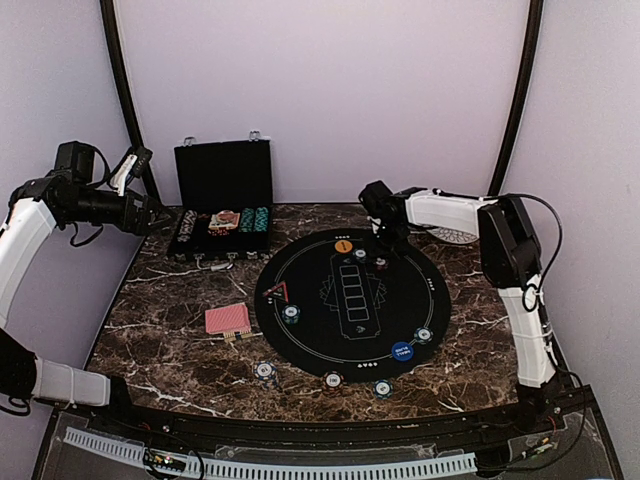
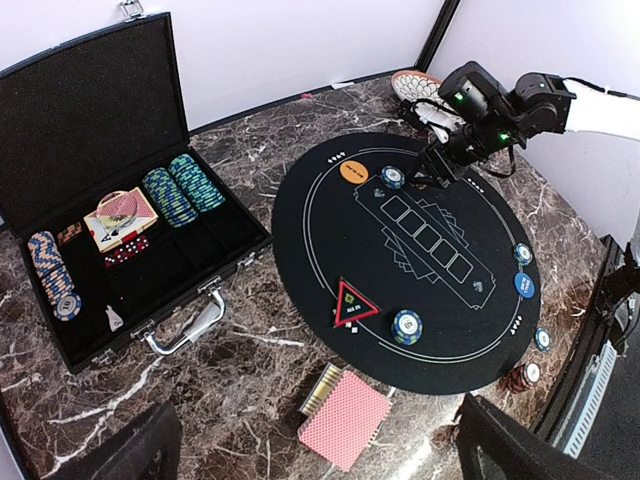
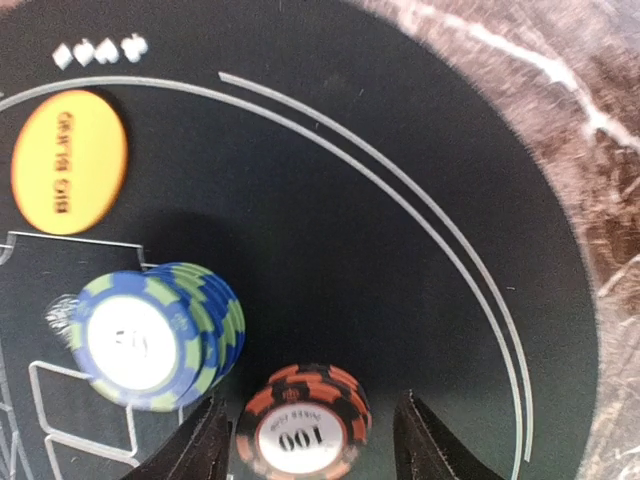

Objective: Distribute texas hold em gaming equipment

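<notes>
A row of chips [image 1: 332, 380] lies on the table by the mat's [image 1: 420, 290] near edge, with the cards [image 1: 227, 319] to its left and the blue disc [image 1: 401, 351] and triangle [image 1: 277, 292] on it. At the far side, near the orange disc [image 3: 68, 160] and blue chips [image 3: 150, 335], the right gripper [image 3: 312, 405] sits part open astride an orange stack [image 3: 298, 445], not clamping it. The left gripper [image 1: 160, 214] hangs wide open and empty by the case [image 1: 222, 185].

Right gripper [image 1: 382, 254] hangs over the black mat [image 1: 420, 290].

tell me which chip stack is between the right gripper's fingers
The orange-and-black stack marked 100; the blue-and-green stack sits outside the fingers, nearer the orange marker disc.
</notes>
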Controlling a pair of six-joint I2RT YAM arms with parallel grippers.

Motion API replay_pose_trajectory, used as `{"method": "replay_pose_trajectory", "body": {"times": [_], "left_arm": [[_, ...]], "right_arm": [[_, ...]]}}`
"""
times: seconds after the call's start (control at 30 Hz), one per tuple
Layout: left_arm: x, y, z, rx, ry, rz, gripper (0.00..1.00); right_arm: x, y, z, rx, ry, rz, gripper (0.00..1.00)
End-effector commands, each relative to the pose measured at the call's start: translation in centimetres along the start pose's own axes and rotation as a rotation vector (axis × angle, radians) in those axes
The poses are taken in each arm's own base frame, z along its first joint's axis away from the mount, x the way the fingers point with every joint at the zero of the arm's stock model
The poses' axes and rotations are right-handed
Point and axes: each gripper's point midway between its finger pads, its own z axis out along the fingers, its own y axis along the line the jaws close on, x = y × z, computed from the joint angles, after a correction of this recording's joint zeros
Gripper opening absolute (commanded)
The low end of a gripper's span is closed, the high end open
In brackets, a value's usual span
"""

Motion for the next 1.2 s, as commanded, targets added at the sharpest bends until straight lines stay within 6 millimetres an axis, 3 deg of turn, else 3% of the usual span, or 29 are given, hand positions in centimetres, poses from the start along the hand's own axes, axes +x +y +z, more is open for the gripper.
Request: {"method": "replay_pose_trajectory", "body": {"times": [0.0,0.13,0.3,0.4,0.5,0.67,0.83,1.17], "left_arm": [[-0.8,-0.7,-1.0,0.002,-0.019,0.031,0.99],[-0.7,-0.7,-1.0,0.004,-0.019,0.03,0.99],[-0.6,-0.8,-1.0,0.008,-0.016,0.033,0.99],[-0.5,-0.8,-0.9,0.011,-0.014,0.036,0.99],[-0.5,-1.0,-0.9,0.019,-0.016,0.035,0.99],[-0.4,-1.2,-1.0,0.022,-0.017,0.035,0.99],[-0.3,-1.4,-1.2,0.021,-0.017,0.037,0.99],[-0.2,-1.5,-1.4,0.019,-0.018,0.042,0.99]], "right_arm": [[-1.9,1.3,-7.1,-0.035,-0.134,-0.005,0.55],[1.3,4.7,-11.0,-0.059,-0.155,-0.081,0.55],[8.7,10.5,-14.5,-0.141,-0.127,-0.217,0.55],[13.9,13.9,-15.9,-0.205,-0.081,-0.303,0.58],[18.5,16.8,-17.1,-0.268,-0.037,-0.37,0.68],[24.2,20.3,-17.9,-0.314,0.027,-0.476,0.79],[26.5,20.8,-17.2,-0.302,0.078,-0.515,0.83],[27.6,20.4,-15.1,-0.259,0.112,-0.544,0.82]]}}
